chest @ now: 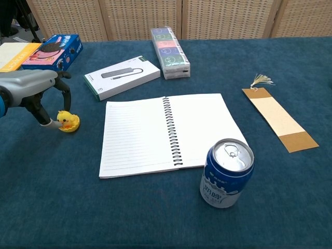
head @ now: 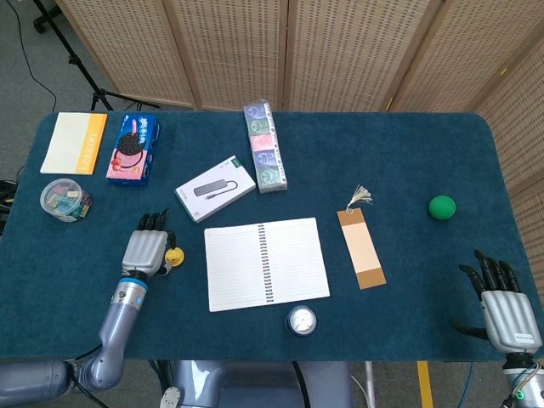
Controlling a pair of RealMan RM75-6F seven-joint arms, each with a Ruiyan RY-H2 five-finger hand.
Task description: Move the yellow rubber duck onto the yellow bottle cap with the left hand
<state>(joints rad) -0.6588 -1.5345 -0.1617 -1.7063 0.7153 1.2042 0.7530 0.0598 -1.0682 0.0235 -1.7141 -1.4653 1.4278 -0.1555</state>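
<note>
The small yellow rubber duck (chest: pixel 67 120) stands upright on a flat yellow base (chest: pixel 70 127) that looks like the bottle cap, left of the open notebook. My left hand (chest: pixel 32 86) arches over it from the left. The thumb tip touches the duck's left side and a finger curves down to just behind its head, so the duck sits pinched between them. From above, the duck (head: pixel 173 255) peeks out at the right edge of the left hand (head: pixel 145 247). My right hand (head: pixel 507 313) hovers above the front right table edge with its fingers spread, holding nothing.
An open spiral notebook (chest: pixel 166 132) lies right of the duck, with a blue can (chest: pixel 226 173) in front of it. A white adapter box (chest: pixel 122 76), cookie box (chest: pixel 53 50) and strip of packets (chest: pixel 170 44) lie behind. Bookmark (head: pixel 360 246), green ball (head: pixel 441 206) and clip jar (head: pixel 65 200) lie further off.
</note>
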